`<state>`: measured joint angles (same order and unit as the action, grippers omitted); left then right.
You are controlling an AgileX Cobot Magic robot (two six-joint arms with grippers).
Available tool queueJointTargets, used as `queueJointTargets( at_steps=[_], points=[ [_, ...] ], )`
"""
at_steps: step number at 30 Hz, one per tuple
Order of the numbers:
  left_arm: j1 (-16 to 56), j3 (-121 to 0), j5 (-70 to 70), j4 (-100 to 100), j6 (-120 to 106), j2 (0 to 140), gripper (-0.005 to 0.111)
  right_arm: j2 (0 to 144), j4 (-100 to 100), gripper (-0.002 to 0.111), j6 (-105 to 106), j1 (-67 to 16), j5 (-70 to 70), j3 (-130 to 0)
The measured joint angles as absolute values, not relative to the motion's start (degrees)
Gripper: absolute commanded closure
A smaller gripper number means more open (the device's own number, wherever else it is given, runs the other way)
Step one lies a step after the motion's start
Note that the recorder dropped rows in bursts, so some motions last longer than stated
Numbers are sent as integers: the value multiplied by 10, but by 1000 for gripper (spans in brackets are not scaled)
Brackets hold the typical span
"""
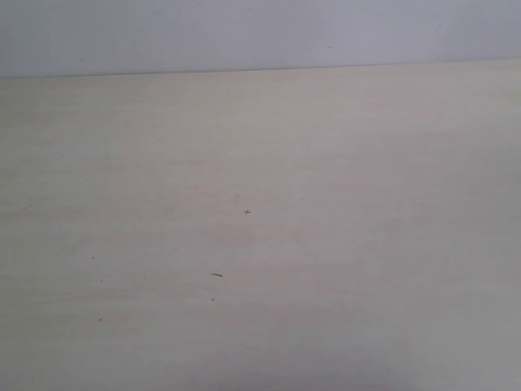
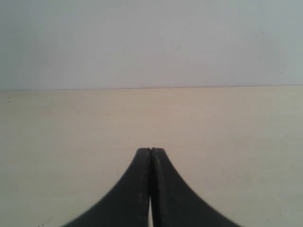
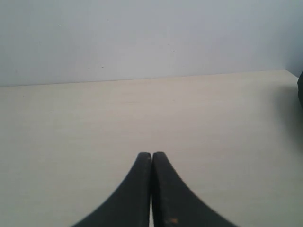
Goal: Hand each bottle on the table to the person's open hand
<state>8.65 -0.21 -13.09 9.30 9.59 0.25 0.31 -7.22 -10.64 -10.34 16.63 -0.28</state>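
The pale beige table fills the exterior view, with only a few tiny dark specks on it. None of the bottles shows in any view, and no hand is in view. My left gripper is shut, its two black fingers pressed together with nothing between them, well above the tabletop. My right gripper is also shut on nothing, over bare tabletop. Neither gripper appears in the exterior view.
A plain pale grey wall rises behind the table's far edge. A dark object cuts into the frame's edge in the right wrist view; too little of it shows to tell what it is.
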Motion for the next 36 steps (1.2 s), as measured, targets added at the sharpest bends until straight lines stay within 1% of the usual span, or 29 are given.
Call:
queueJointTargets(
  at_steps=[36],
  points=[
    [87, -2, -150, 93, 96, 2, 107, 3, -72, 108, -106, -103, 166, -3]
  ],
)
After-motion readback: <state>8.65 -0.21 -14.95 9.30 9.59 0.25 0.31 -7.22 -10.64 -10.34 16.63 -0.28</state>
